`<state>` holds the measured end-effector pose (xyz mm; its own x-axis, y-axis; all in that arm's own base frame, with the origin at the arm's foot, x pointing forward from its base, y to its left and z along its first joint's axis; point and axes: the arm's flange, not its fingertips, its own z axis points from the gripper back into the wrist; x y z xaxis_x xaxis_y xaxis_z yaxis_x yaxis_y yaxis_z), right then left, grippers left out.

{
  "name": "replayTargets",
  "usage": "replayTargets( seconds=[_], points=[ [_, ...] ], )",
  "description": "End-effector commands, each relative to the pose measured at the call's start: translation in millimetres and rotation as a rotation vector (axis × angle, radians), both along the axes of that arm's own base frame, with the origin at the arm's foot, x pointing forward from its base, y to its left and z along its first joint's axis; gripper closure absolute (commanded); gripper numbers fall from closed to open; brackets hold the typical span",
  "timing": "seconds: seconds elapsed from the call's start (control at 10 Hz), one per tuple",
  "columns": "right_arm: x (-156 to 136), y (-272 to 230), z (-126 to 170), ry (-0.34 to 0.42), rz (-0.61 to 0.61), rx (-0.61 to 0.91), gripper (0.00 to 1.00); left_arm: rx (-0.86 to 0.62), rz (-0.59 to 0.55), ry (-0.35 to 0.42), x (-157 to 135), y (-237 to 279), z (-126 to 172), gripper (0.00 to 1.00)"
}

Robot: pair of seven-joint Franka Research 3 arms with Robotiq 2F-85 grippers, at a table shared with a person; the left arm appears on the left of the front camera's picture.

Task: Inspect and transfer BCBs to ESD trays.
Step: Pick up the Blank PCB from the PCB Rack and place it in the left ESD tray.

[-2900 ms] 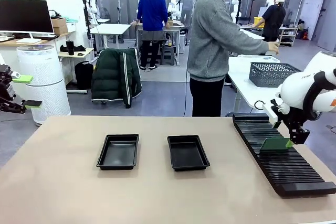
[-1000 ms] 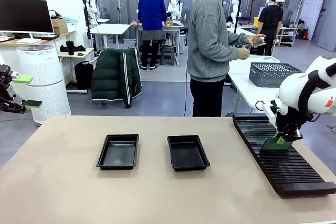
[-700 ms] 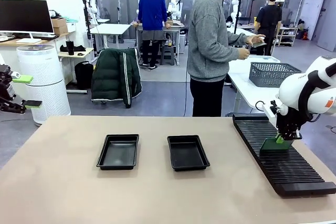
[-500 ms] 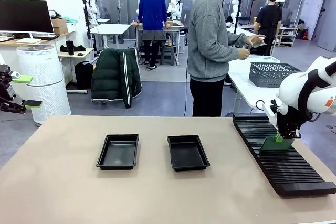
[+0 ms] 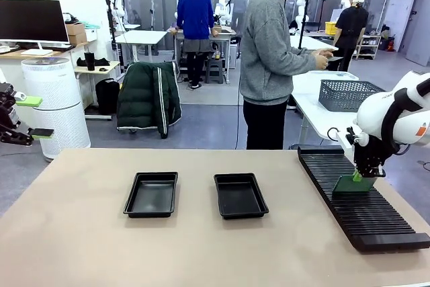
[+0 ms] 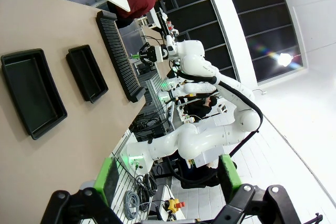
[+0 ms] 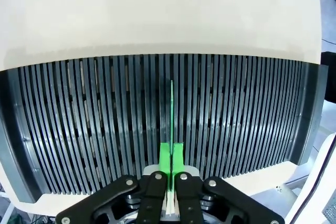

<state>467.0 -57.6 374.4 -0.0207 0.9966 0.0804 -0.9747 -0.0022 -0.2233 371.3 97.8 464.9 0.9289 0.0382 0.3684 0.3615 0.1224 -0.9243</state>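
The right pincer is closed on the top edge of a thin flat green rectangular circuit board, which stands on edge in a slot midway along the long black ribbed plastic rack. Left of the rack, on the beige desk, lie two shallow black rectangular plastic trays, the nearer tray and the farther tray. Farther left still, the left pincer hangs wide open, empty

front view faces across the table; all three share the rack, right wrist closest.
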Motion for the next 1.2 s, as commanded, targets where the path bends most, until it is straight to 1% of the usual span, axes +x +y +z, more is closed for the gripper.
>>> replayTargets(
  seconds=[0.0,0.3,0.4,0.5,0.6,0.9,1.1],
  points=[
    [4.3,-3.2,4.1,0.022,-0.009,0.016,1.00,-0.009,0.001,-0.001,-2.1,0.4,-0.1,0.00],
    [6.0,-6.0,22.4,0.048,-0.015,0.007,1.00,-0.009,0.001,-0.001,-2.1,0.4,-0.1,0.00],
    [6.4,-7.8,30.9,0.055,-0.014,0.008,1.00,-0.009,0.001,-0.001,-2.1,0.4,-0.1,0.00],
    [5.7,-9.3,45.5,0.057,-0.024,0.014,1.00,-0.009,0.001,-0.001,-2.1,0.4,-0.1,0.00],
    [3.4,-10.7,64.8,0.064,-0.040,0.022,1.00,-0.009,0.001,-0.001,-2.1,0.4,-0.1,0.00],
    [-12.7,-10.5,143.0,0.093,-0.105,0.016,1.00,-0.009,0.001,-0.001,-2.1,0.4,-0.1,0.00],
    [-19.7,-7.0,183.9,0.136,-0.118,0.009,1.00,-0.009,0.001,-0.001,-2.1,0.4,-0.1,0.00]
  ],
)
